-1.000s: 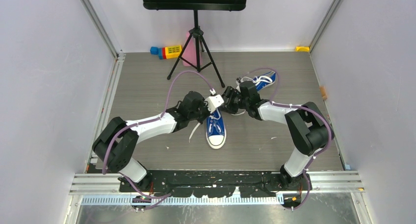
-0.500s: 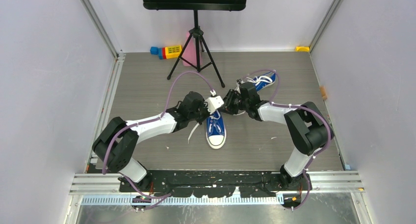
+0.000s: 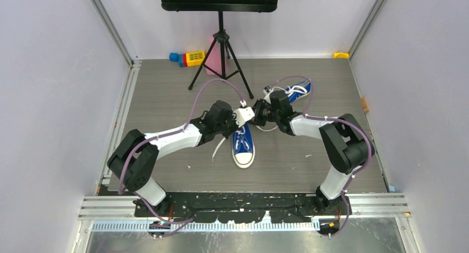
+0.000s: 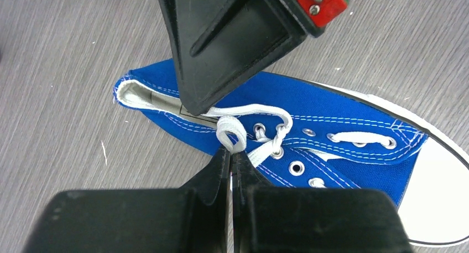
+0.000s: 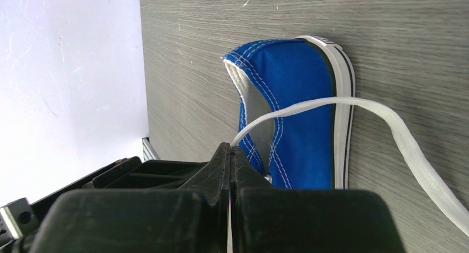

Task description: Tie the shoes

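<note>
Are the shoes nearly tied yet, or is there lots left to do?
Not nearly. Done: on the near shoe the laces look crossed once by the top eyelets. In hand: the left gripper pinches a small loop, and the right gripper is shut on the other strand. Left: no bow is pulled tight, and the far shoe looks untied.

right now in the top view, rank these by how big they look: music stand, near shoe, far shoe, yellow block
1. music stand
2. near shoe and far shoe: both partly covered, too close to rank
3. yellow block
</note>
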